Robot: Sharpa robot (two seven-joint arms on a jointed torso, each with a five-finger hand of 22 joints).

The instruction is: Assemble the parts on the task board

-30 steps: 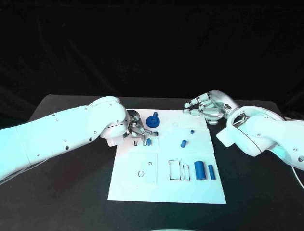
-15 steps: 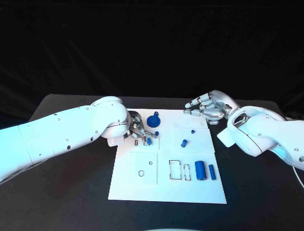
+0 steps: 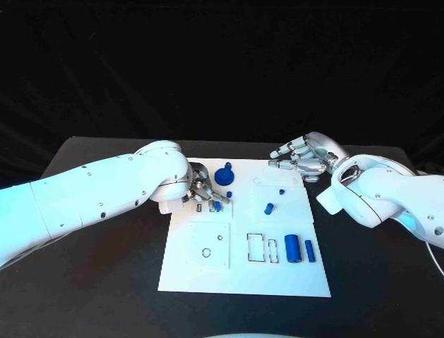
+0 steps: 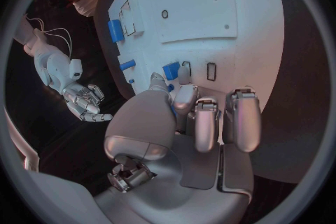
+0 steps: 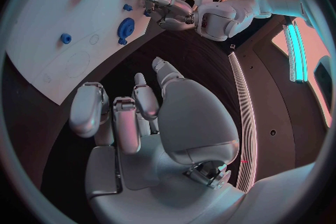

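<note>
The white task board (image 3: 244, 274) lies mid-table. My left hand (image 3: 203, 191) is down on its far left part, beside the small slots. In the left wrist view its thumb and a finger (image 4: 183, 81) are around a small blue block (image 4: 171, 70), whose end sits at the board next to a slot. A blue gear-shaped part (image 3: 226, 176) stands just beyond that hand. My right hand (image 3: 303, 158) hovers off the board's far right corner, fingers apart and holding nothing.
Two short blue pegs (image 3: 269, 208) (image 3: 281, 191) lie mid-board. Two blue cylinders (image 3: 292, 248) (image 3: 309, 251) lie near the right edge beside empty rectangular slots (image 3: 255, 248). A square plate with a round hole (image 3: 210, 246) sits at the board's left. Black table (image 3: 100, 282) surrounds it.
My left hand's fingers have edged slightly to the right over the slots. The right hand and the loose parts have stayed put.
</note>
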